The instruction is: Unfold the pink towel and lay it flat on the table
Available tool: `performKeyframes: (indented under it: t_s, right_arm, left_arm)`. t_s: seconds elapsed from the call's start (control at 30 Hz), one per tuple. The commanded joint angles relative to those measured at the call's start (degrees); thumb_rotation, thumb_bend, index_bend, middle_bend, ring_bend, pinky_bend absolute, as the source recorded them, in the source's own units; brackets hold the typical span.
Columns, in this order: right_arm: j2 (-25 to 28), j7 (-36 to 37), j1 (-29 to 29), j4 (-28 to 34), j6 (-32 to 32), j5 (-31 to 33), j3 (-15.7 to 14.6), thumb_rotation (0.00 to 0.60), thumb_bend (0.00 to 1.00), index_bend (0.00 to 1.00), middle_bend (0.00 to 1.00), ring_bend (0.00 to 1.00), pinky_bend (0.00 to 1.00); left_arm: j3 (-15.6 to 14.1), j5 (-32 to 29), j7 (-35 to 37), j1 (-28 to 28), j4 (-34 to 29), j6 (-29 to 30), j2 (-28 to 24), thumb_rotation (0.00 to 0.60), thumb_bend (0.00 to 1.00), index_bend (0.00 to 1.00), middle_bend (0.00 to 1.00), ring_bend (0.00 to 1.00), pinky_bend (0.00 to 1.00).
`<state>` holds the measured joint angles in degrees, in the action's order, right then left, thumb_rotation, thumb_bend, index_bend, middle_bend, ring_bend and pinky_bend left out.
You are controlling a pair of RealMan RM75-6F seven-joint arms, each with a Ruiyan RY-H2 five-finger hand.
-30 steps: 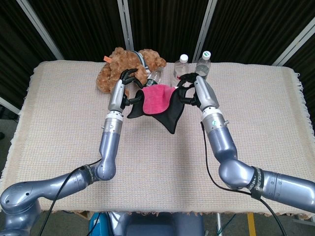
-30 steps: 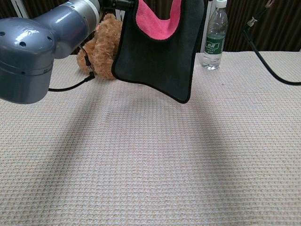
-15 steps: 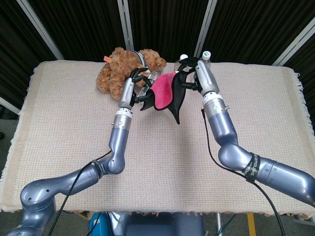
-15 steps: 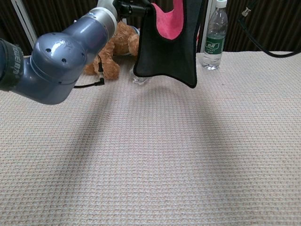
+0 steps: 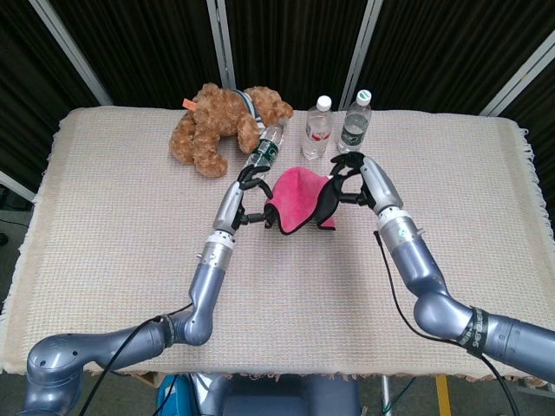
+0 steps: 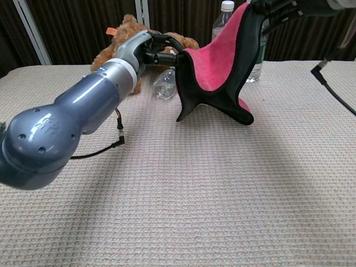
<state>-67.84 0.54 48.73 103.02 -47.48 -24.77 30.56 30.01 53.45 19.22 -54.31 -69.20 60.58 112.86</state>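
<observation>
The pink towel [image 5: 299, 192] with its black backing and edge [image 6: 214, 61] hangs stretched between both hands, its lower end clear of the table [image 6: 183, 183]. My left hand [image 5: 250, 186] pinches the towel's left corner, well above the table [image 6: 156, 50]. My right hand [image 5: 351, 172] grips the towel's right corner, held higher; the chest view shows it at the top edge [image 6: 278, 6]. The pink face is turned up and toward me.
A brown teddy bear [image 5: 221, 121] lies at the back left. A clear bottle [image 5: 265, 149] lies on its side beside it, just behind the towel. Two upright water bottles [image 5: 317, 127] [image 5: 355, 120] stand at the back.
Both hands have come down and toward me with the towel, from up by the bottles, but are still well above the table. The towel's lower end still hangs above the cloth.
</observation>
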Motion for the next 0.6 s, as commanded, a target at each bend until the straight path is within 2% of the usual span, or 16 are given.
performKeyframes:
  t_s: [0.03,0.3,0.6]
  right_arm:
    - [1.8,0.7,-3.2,4.9,-0.9,-3.4,-3.4,0.600,0.53,0.67,0.27,0.09,0.24]
    - [4.0,-2.7,-5.8,13.7,-3.9,-7.8,-9.4,0.600,0.53,0.67,0.27,0.09,0.24]
    - [3.5,-4.7,-8.1,17.9,-7.2,-10.9,-15.1,0.600,0.53,0.67,0.27,0.09,0.24]
  left_arm:
    - [-3.0,0.7,-1.7,3.8,-5.7,2.5,-1.0,0.600,0.40,0.58,0.17,0.00,0.00]
    - [-8.2,2.5,-4.5,9.7,-15.6,5.8,-3.6,0.600,0.40,0.58,0.17,0.00,0.00]
    - [-14.1,5.8,-5.2,15.6,-21.7,8.2,-5.8,0.600,0.40,0.58,0.17,0.00,0.00]
